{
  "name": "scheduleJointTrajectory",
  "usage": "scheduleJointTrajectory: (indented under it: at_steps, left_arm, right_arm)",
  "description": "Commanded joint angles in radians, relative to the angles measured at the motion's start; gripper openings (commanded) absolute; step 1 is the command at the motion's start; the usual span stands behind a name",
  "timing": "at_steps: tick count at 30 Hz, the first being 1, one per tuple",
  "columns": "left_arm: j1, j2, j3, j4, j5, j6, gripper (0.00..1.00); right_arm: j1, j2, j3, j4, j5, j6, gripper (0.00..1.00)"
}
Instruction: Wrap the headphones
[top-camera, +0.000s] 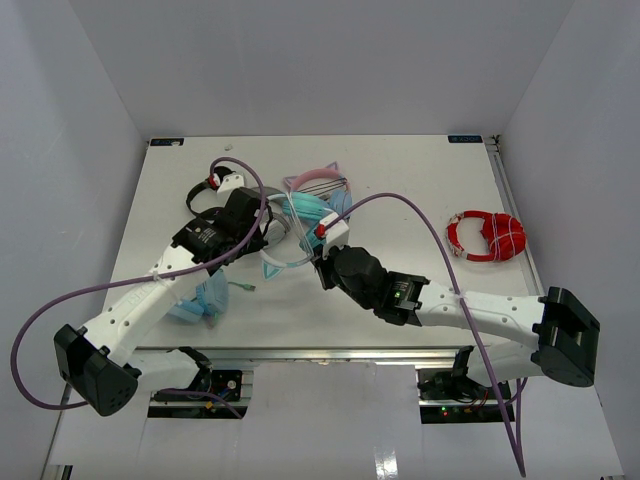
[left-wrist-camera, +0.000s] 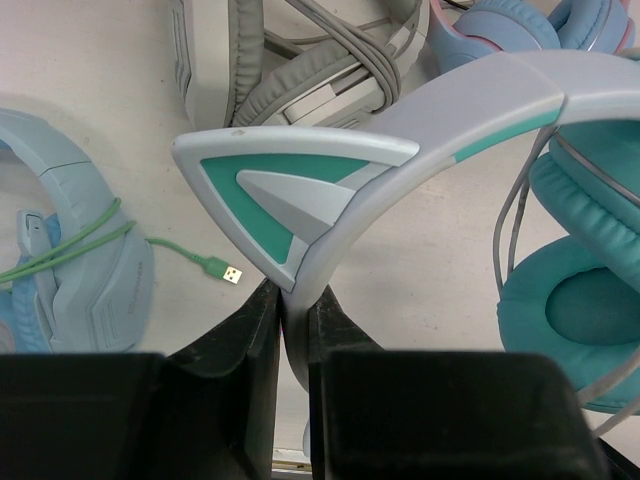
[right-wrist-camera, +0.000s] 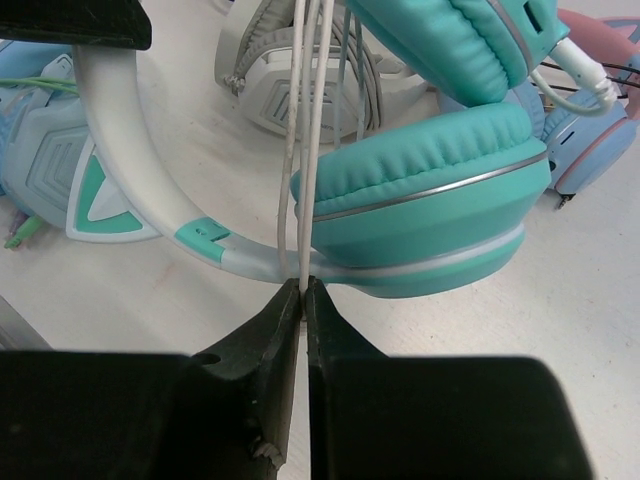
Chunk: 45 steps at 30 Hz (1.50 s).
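Teal-cupped headphones (top-camera: 305, 213) sit at mid-worktop (top-camera: 420, 170). The left pincer (left-wrist-camera: 295, 300) is clamped on their white headband (left-wrist-camera: 470, 95) just below a cat ear (left-wrist-camera: 290, 190). The right pincer (right-wrist-camera: 302, 290) is pinched tight on the thin white cable (right-wrist-camera: 305, 150).

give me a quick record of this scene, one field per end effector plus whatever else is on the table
left end effector: shut on headband of teal headphones, at the base of a cat ear
right end effector: shut on white cable
cable state: strands run up past the ear cup
nearby: light-blue pair with green plug, grey pair, wrapped red pair
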<state>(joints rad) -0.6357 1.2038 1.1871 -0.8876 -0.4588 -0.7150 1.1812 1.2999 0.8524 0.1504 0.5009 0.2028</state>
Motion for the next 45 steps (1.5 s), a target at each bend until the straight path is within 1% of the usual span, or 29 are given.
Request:
scheduleJointTrajectory:
  at_steps: [1, 4, 17, 20, 23, 29, 34, 38, 41, 45]
  left_arm:
    - [0.004, -0.065, 0.009, 0.103, 0.033, -0.036, 0.00]
    - [0.005, -0.069, 0.005, 0.102, 0.029, -0.031, 0.00]
    - [0.004, -0.066, -0.003, 0.104, 0.019, -0.023, 0.00]
    - [0.004, -0.064, -0.002, 0.104, 0.019, -0.021, 0.00]
    - [0.005, -0.061, 0.000, 0.104, 0.020, -0.023, 0.00]
    - [0.004, -0.059, 0.003, 0.103, 0.015, -0.018, 0.00]
    - [0.004, -0.051, 0.001, 0.109, 0.008, -0.001, 0.00]
    - [0.004, -0.028, 0.000, 0.123, 0.033, 0.027, 0.00]
    - [0.002, -0.003, 0.001, 0.133, 0.045, 0.040, 0.00]
    - [-0.003, 0.036, 0.007, 0.169, 0.074, 0.052, 0.00]
  right_arm:
    - [0.006, -0.004, -0.026, 0.035, 0.049, 0.000, 0.14]
    - [0.008, -0.005, -0.028, 0.038, 0.054, 0.003, 0.18]
    - [0.012, -0.038, -0.050, 0.042, 0.058, 0.001, 0.19]
    - [0.013, -0.051, -0.057, 0.037, 0.047, -0.001, 0.26]
    - [0.014, -0.069, -0.063, 0.020, 0.031, -0.006, 0.36]
    - [0.019, -0.130, -0.094, -0.011, 0.036, 0.009, 0.40]
    - [0.021, -0.225, -0.135, -0.095, 0.038, 0.058, 0.46]
    - [0.021, -0.327, -0.171, -0.218, 0.023, 0.131, 0.50]
    - [0.021, -0.446, -0.211, -0.318, 0.102, 0.204, 0.53]
    - [0.020, -0.595, -0.207, -0.465, 0.196, 0.305, 0.57]
